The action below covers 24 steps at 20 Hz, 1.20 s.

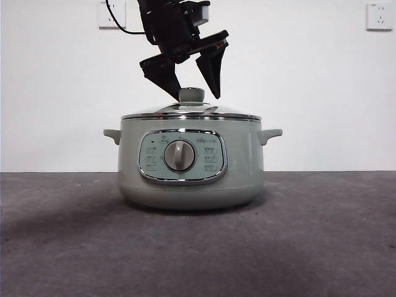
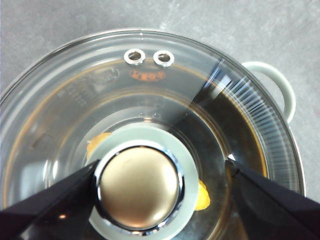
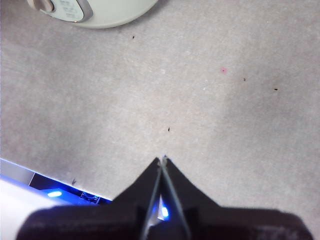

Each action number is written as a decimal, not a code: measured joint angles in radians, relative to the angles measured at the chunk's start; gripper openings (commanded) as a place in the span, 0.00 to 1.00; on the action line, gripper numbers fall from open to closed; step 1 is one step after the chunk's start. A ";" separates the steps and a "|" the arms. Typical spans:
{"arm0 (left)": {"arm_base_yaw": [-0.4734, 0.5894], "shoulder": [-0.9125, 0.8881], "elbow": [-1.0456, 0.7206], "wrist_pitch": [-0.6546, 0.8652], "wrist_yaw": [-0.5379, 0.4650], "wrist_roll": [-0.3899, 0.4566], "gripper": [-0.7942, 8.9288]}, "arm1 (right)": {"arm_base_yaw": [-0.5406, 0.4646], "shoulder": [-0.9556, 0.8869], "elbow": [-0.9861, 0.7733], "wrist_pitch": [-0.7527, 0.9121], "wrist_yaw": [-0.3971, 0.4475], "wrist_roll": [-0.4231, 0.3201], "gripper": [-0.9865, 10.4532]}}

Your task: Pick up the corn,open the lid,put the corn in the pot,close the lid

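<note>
Left end effector [image 1: 197, 83] hangs open astride the knob of the lid [image 1: 190, 112], seated on the pot [image 1: 190, 167] (corn [image 2: 201, 197] inside); right end effector [image 3: 162, 161] closed over the bench [image 3: 210, 100].

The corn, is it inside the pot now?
Yes, inside. The left wrist view shows yellow corn through the glass lid, which sits on the pot. The left gripper hangs open around the knob.

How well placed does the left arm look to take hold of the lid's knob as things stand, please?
Probably yes. The left end effector hangs open directly over the knob, one jaw on either side, and nothing but the knob lies between them. The lid sits closed on the pot.
</note>
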<state>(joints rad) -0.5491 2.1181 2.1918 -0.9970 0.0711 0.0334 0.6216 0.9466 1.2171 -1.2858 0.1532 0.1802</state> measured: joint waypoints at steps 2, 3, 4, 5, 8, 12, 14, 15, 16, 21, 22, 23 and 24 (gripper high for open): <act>0.004 -0.037 -0.007 0.005 -0.005 -0.001 0.51 | 0.000 0.000 0.000 0.000 0.000 0.000 0.08; 0.006 -0.072 -0.007 0.005 -0.023 0.000 0.51 | 0.000 0.000 0.000 0.000 0.000 0.000 0.08; 0.009 -0.108 -0.007 0.005 -0.038 0.000 0.51 | 0.000 0.000 0.000 0.000 0.000 0.000 0.08; 0.013 -0.152 -0.007 0.003 -0.051 0.000 0.51 | 0.000 0.000 0.000 0.000 0.000 0.000 0.08; 0.018 -0.269 -0.006 -0.080 -0.068 0.000 0.15 | 0.000 0.000 0.000 0.000 0.000 0.000 0.09; 0.018 -0.418 -0.006 -0.256 -0.069 0.046 0.08 | 0.000 0.000 0.000 0.000 0.000 0.000 0.09; 0.018 -0.498 -0.006 -0.319 -0.069 0.056 0.08 | 0.000 0.000 0.000 0.000 0.001 0.000 0.09; 0.018 -0.532 -0.006 -0.325 -0.068 0.056 0.08 | 0.000 0.000 0.000 0.000 0.002 0.000 0.09; 0.018 -0.568 -0.006 -0.322 -0.068 0.051 0.08 | 0.000 0.000 0.000 0.000 0.002 0.000 0.09; 0.018 -0.689 -0.006 -0.320 -0.068 0.037 0.08 | 0.000 0.000 0.000 0.000 0.003 0.000 0.09; 0.018 -0.695 -0.006 -0.320 -0.068 0.036 0.08 | 0.000 0.000 0.000 0.000 0.003 0.000 0.09; 0.018 -0.696 -0.006 -0.320 -0.068 0.036 0.08 | 0.000 0.000 0.000 0.001 0.003 0.000 0.09; 0.018 -0.695 -0.006 -0.320 -0.068 0.036 0.08 | 0.000 0.000 0.000 0.000 0.003 0.000 0.09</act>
<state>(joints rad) -0.5308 1.4231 2.1853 -1.3167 0.0029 0.0692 0.6216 0.9466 1.2171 -1.2854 0.1566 0.1802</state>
